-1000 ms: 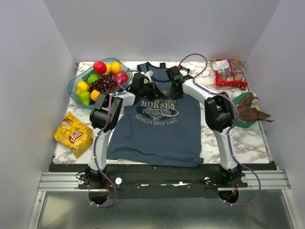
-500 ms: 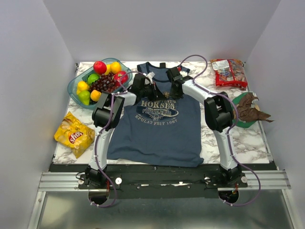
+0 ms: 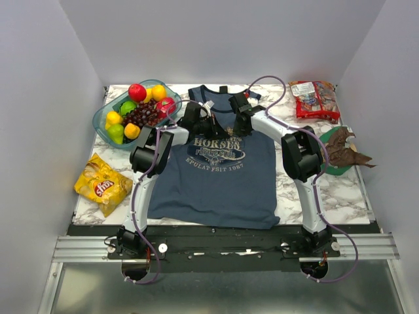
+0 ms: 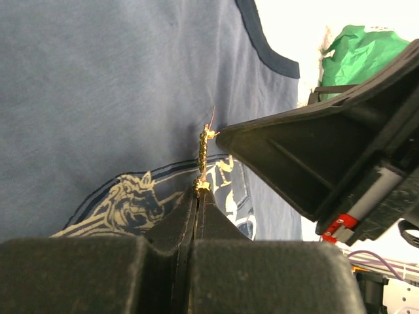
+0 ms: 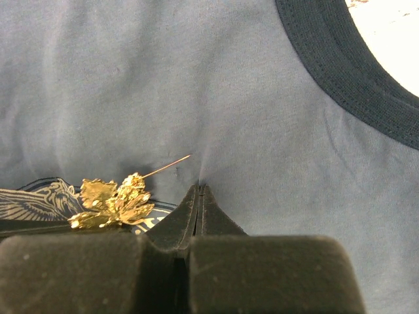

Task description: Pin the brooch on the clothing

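Observation:
The slate-blue clothing (image 3: 216, 183) lies flat on the marble table, its pale HORSES print facing up. Both grippers meet over its chest, just above the print. My left gripper (image 4: 199, 190) is shut on the lower end of the small gold leaf brooch (image 4: 203, 156), which stands up from the fingertips with its thin pin pointing away. In the right wrist view the brooch (image 5: 111, 203) hovers just left of my right gripper (image 5: 200, 190). That gripper is shut, pinching a small ridge of the clothing (image 5: 262, 98). The pin's tip sits close beside that ridge.
A bowl of fruit (image 3: 134, 111) stands at the back left and a yellow chip bag (image 3: 101, 185) at the left edge. A red snack packet (image 3: 314, 98) lies at the back right. A green plate (image 3: 334, 167) with brown scraps is on the right.
My right gripper has closed onto the fabric. The left arm has shifted slightly right, still holding the brooch.

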You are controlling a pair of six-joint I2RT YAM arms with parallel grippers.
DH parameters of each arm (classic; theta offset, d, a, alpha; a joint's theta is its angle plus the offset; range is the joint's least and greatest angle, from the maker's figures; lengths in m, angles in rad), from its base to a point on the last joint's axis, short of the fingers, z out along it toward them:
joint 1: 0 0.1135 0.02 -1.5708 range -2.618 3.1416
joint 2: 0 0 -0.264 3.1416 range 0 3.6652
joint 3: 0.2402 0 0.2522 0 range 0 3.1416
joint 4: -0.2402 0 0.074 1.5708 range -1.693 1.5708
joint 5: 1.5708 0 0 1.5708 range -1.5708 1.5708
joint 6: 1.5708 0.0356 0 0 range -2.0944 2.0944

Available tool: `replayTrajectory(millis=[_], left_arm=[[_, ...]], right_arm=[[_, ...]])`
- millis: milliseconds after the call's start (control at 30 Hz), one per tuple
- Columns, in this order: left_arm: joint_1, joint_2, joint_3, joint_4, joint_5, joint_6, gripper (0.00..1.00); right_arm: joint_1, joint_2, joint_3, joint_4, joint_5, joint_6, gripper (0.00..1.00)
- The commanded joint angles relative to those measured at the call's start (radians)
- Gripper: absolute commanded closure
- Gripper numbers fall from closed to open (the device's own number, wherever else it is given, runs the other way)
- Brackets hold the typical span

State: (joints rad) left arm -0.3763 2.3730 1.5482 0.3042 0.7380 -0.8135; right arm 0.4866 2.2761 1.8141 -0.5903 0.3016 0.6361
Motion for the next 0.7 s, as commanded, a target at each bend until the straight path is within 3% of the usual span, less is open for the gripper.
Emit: replayTrajectory(millis=[0, 667], left_arm=[[-0.003, 0.02, 0.027, -0.022, 0.032, 0.008, 1.0], [-0.007, 0.084, 0.098, -0.059, 0.106, 0.022, 1.0]], right_arm=[[0.003, -0.035, -0.021, 0.009, -0.009, 0.011, 0.99], [0.001, -0.04, -0.032, 0.049, -0.064, -0.018, 0.99]])
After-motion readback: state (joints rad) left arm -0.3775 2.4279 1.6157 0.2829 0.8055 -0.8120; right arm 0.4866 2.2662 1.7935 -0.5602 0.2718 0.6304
